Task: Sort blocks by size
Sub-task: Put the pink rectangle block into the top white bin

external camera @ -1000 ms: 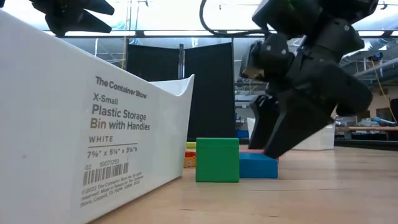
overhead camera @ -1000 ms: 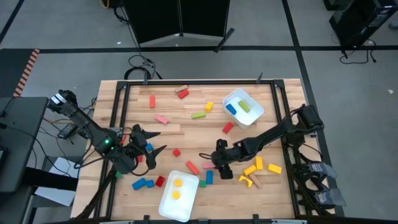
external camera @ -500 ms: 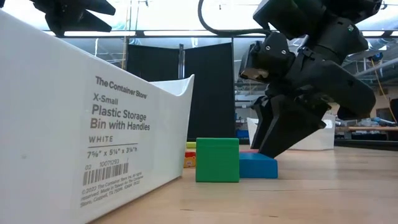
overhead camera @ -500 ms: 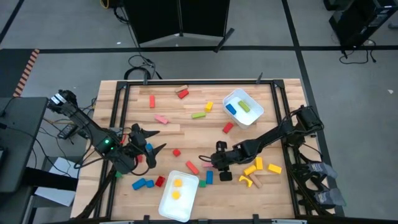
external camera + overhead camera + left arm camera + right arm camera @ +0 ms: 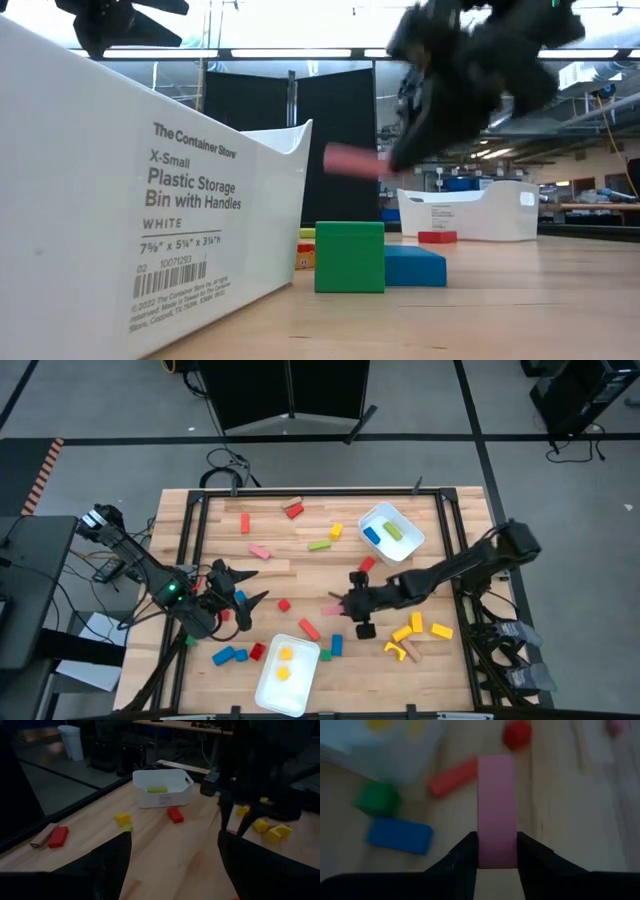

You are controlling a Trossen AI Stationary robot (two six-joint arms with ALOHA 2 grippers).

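My right gripper [image 5: 343,607] is shut on a pink bar [image 5: 495,805], which hangs above the table's middle near the front. Below it lie a red bar [image 5: 452,778], a green cube [image 5: 349,257] and a blue bar [image 5: 414,266], each flat on the wood. My left gripper [image 5: 254,588] hovers open over the table's left part, with nothing between its fingers. Other blocks lie scattered: a red cube [image 5: 284,605], yellow pieces [image 5: 410,628], and blue blocks [image 5: 228,655] at the front left. My right gripper pinches the pink bar's two long sides [image 5: 495,857] between its two fingers, at one end of the bar. The fingers reach in from the table's right side. The bar sticks out past the fingertips [image 5: 352,160], about level and lifted clear of the table.
A white tray [image 5: 300,695] holding yellow blocks stands at the front edge, close to the left of the pink bar. A second white tray [image 5: 412,545] with a blue and a green bar stands at the far right. Loose blocks lie along the far side.
My right gripper has shut on the pink bar, which lay on the table beside the blue bar. It has then risen with the bar and drawn a little toward the far edge. The bar now hangs clear of the wood.
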